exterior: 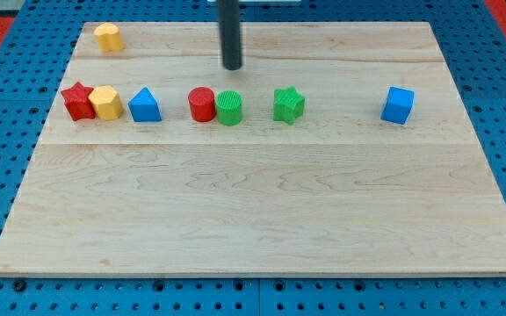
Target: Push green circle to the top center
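Note:
The green circle (229, 108) stands on the wooden board, a little left of the view's centre, in the upper half. It touches a red cylinder (201, 104) on its left. My tip (232, 67) is just above the green circle towards the view's top, a short gap apart from it. The dark rod rises from the tip straight out of the view's top edge.
A green star (288, 104) lies right of the green circle. A blue cube (397, 104) is at the right. A blue triangle (145, 105), a yellow block (105, 102) and a red star (78, 100) line up at the left. Another yellow block (107, 37) sits at the top left.

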